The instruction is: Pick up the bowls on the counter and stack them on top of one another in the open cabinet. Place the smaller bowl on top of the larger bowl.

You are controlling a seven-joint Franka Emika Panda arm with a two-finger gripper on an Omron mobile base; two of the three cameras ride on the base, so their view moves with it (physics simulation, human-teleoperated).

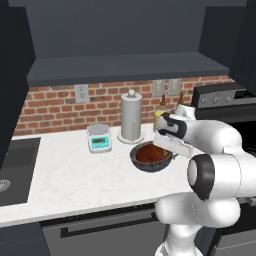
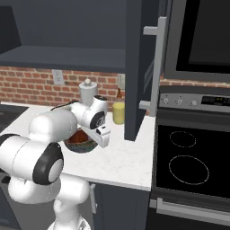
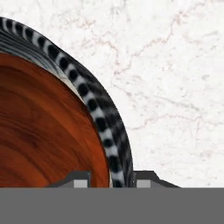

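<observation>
The smaller bowl (image 3: 39, 131) sits nested inside the larger bowl (image 3: 100, 118) on the counter (image 3: 175, 65). The tool (image 3: 112, 178) straddles their shared rim, fingers apart, one on each side.

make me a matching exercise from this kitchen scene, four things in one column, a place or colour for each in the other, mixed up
Things:
1. smaller bowl
2. larger bowl
3. kitchen scale
4. gripper

Descriptions:
a. dark grey, on the counter
b. straddling a bowl rim
c. reddish-brown, nested inside another bowl
d. white with a teal face, left of the paper towel holder

Pairs: 1-c, 2-a, 3-d, 4-b
</observation>
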